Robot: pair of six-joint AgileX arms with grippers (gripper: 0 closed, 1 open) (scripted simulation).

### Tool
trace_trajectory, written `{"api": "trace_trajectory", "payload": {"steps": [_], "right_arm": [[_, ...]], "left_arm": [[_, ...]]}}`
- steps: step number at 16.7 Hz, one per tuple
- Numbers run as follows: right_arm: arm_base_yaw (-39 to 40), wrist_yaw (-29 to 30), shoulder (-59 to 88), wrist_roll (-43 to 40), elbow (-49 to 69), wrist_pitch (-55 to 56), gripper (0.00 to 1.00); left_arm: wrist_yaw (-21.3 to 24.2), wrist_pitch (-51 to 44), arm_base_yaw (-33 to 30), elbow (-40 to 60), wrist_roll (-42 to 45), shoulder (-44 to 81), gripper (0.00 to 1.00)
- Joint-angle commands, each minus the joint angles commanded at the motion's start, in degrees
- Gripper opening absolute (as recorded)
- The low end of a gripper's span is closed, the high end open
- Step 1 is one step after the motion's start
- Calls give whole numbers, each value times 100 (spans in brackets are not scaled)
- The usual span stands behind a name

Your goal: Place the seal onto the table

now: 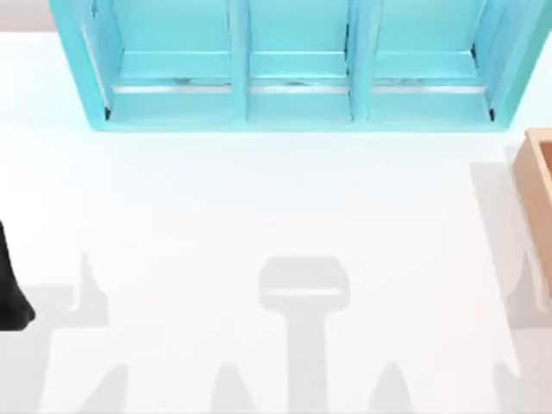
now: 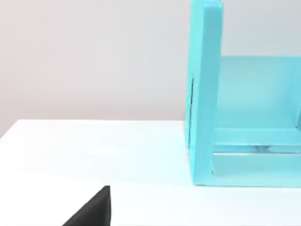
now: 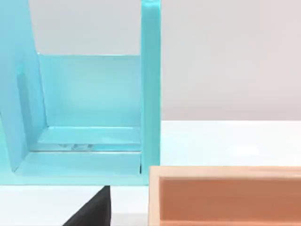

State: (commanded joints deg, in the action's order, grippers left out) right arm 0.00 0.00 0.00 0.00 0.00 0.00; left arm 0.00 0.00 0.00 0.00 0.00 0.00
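The shelf unit (image 1: 293, 69) is standing along the top of the frame on the worktop (image 1: 259, 198), its three compartments sitting side by side. The wooden box (image 1: 539, 194) is lying at the right edge, just below the shelf's right end.

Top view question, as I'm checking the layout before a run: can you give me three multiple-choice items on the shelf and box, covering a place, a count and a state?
1. Where on the table is the box?
A. left edge
B. centre
C. right edge

2. How many compartments does the shelf have?
A. two
B. three
C. five

3. How does the shelf stand?
A. upright, open side toward the arms
B. toppled face down
C. flat on its back

Answers:
1. C, the orange box is cut off by the top view's right edge.
2. B, two inner dividers split the shelf into three bays.
3. A, both wrist views look straight into its open bays.
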Motion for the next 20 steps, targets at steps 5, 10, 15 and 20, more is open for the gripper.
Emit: {"api": "trace_trajectory", "payload": {"steps": [5,10,15,20], "right_arm": [[-147,8,346,-114,286,-355,100],[-617,-8,2120,-565,1683,-1981,100],[-1089,-19,5106,-1023,3633,-4055,100],[-1557,-11,7478,-1502,5434,-5632,100]], "left_arm": [[0,0,0,0,0,0,100],[0,0,0,0,0,0,100],[0,0,0,0,0,0,100],[0,0,0,0,0,0,100]]}}
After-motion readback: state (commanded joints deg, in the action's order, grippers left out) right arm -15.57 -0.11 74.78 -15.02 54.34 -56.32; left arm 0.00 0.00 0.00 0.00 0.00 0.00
